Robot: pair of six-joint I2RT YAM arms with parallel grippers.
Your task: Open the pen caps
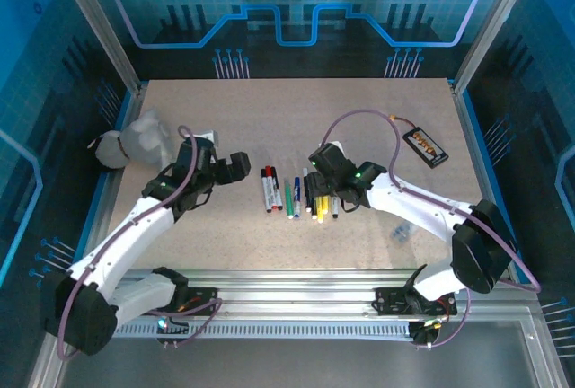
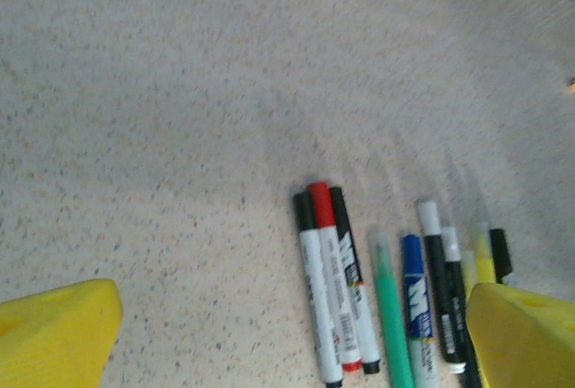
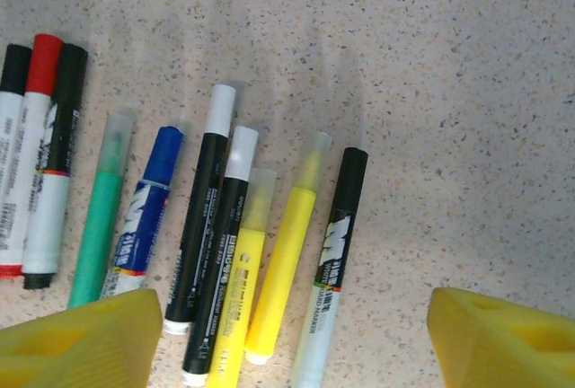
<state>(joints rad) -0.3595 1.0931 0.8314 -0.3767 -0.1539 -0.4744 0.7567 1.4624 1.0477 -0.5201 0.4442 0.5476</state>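
Ten pens (image 3: 211,217) lay side by side in a row at the middle of the bench (image 1: 269,101), every one with its cap fitted and pointing toward the far edge. At the left end of the row three pens touched one another, carrying a black cap (image 3: 15,65), a red cap (image 3: 45,56) and a second black cap (image 3: 72,65). Next came a green pen with a frosted cap (image 3: 117,132), then a blue cap (image 3: 164,150), then two white caps (image 3: 222,101) on black bodies lying close together. Two yellow pens with clear caps (image 3: 314,150) followed, and a last black cap (image 3: 353,168) on a pale body closed the right end. The right claw (image 3: 292,316) hung over the right half of the row, released and grasping nothing. Its yellow fingers (image 3: 81,339) stood wide apart, one above the tails of the green and blue pens and the other above bare bench beyond the row's right end. The left claw (image 2: 287,325) was also released, jaws spread wide and empty. In the top view it sat just left of the row, apart from the pens. A flat black device (image 1: 425,145) lay toward the far right corner, and a crumpled white bundle (image 1: 135,139) sat at the left edge.
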